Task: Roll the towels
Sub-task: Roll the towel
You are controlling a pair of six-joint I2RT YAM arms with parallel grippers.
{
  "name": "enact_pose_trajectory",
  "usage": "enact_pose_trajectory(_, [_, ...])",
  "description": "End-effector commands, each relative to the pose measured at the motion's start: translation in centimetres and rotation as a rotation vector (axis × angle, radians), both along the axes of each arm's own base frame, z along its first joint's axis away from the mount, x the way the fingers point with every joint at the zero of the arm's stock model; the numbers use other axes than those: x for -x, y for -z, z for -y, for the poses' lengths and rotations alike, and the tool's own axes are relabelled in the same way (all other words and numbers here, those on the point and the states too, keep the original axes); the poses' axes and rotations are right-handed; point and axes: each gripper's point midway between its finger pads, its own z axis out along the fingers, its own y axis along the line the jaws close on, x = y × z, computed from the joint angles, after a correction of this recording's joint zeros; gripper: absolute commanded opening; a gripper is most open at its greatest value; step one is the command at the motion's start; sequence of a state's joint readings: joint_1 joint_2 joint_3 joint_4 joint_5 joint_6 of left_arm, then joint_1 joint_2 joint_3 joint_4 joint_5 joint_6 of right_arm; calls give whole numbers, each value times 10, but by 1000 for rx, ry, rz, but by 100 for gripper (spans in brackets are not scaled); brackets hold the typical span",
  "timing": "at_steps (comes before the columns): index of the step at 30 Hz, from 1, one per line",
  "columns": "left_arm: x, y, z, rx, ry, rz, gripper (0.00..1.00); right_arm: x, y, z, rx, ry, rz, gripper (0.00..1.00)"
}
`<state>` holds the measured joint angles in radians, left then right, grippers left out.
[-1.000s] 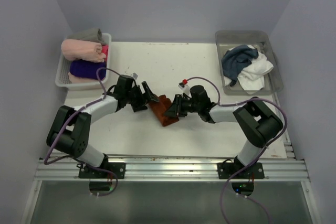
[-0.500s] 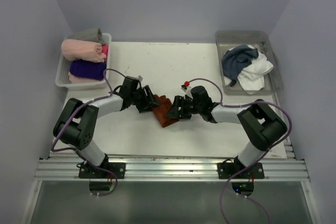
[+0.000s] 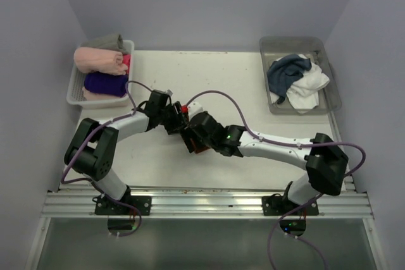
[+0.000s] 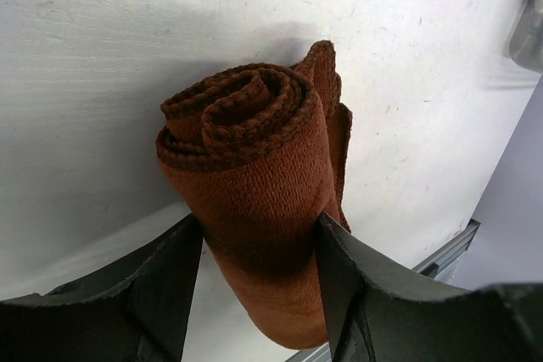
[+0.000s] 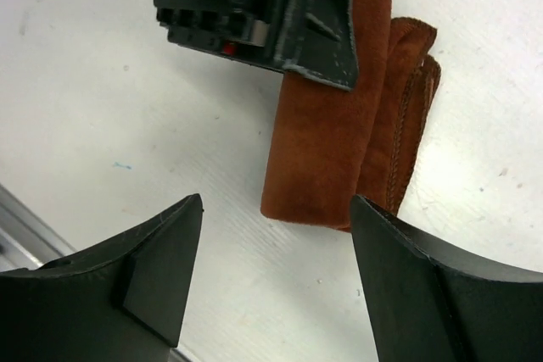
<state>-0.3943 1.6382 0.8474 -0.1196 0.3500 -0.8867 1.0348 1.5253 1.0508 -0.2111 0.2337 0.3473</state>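
A rust-brown towel (image 4: 254, 158), rolled into a tight cylinder with a loose tail beside it, lies on the white table. My left gripper (image 4: 259, 247) is shut on one end of the roll, both fingers pressing its sides. In the top view the left gripper (image 3: 176, 121) meets the rust-brown towel (image 3: 196, 148) from the left. My right gripper (image 5: 278, 209) hangs open above the roll's other end (image 5: 327, 150), touching nothing. From above, the right gripper (image 3: 197, 132) covers most of the roll. A slate-blue towel (image 3: 286, 71) and a white towel (image 3: 310, 86) lie crumpled in the right tray.
The grey tray (image 3: 294, 41) sits at the back right corner. A white basket (image 3: 74, 91) at the back left holds pink (image 3: 98, 60) and purple (image 3: 104, 83) cloth rolls. The right arm stretches across the table's middle. The metal rail runs along the near edge.
The right gripper let go of the roll, opened wide and swung over the towel from the right. The left gripper closed in on the roll's end.
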Motion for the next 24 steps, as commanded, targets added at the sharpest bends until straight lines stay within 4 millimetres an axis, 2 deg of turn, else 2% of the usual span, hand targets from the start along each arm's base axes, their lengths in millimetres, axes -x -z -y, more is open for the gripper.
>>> enact_pose_trajectory(1, [-8,-9,4,0,6,24,58,-11,9,18,300,16,176,74])
enact_pose_trajectory(2, [-8,-9,4,0,5,23,58,-14,8,18,329,28,206,74])
enact_pose_trajectory(3, [-8,-8,4,0,6,18,58,-11,5,9,332,12,225,74])
enact_pose_trajectory(4, [-7,-7,4,1,7,14,58,-10,12,6,365,-2,234,74])
enact_pose_trajectory(6, [-7,-5,5,4,7,8,58,-8,12,-1,382,-14,259,73])
enact_pose_trajectory(12, [-6,-6,6,6,8,8,58,-5,35,-16,464,-51,287,73])
enact_pose_trajectory(14, [-6,-6,6,8,8,7,58,-8,49,-15,518,-44,298,73])
enact_pose_trajectory(16, [-6,-6,6,8,9,9,58,-12,52,-15,538,-17,315,71])
enact_pose_trajectory(20, [-7,-8,5,9,6,10,58,-15,60,-16,548,9,318,60])
enact_pose_trajectory(24, [-6,-10,6,11,12,15,62,-12,64,-18,491,-2,279,43])
